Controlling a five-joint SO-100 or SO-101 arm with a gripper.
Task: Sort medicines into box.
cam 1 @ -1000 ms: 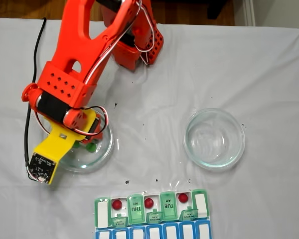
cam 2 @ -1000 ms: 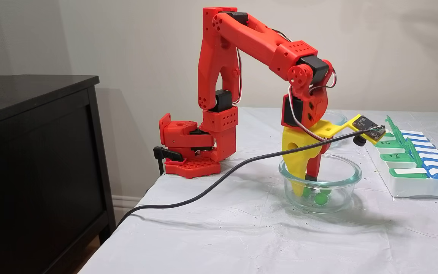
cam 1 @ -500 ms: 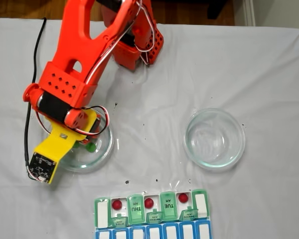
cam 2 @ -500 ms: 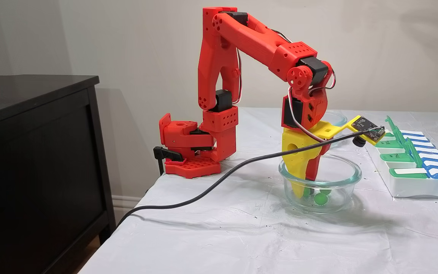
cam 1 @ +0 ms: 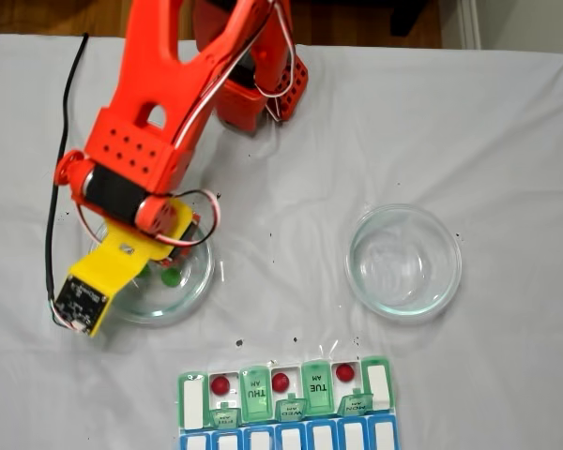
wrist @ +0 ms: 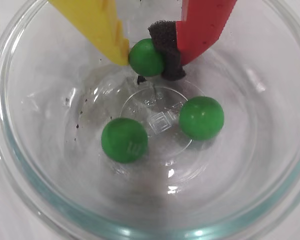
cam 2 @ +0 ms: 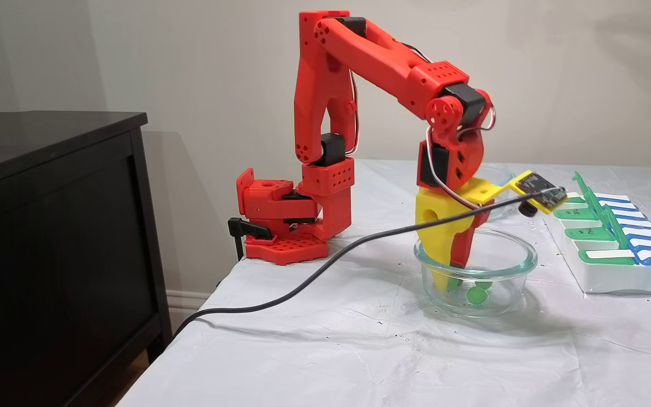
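In the wrist view my gripper is shut on one green medicine, pinched between the yellow finger and the red finger's black foam pad. It hangs just above the floor of a glass bowl. Two more green medicines lie loose on the bowl's bottom. In a fixed view the box sits at the bottom edge, with three red medicines in open green compartments. From the side, the gripper reaches into the bowl, left of the box.
A second, empty glass bowl stands to the right of the arm, above the box. A black cable runs from the wrist camera across the white cloth and off the table's left edge. A dark cabinet stands beside the table.
The fingers have closed from slightly apart. The wrist has shifted slightly toward the arm's base. The loose pills and the box have not moved.
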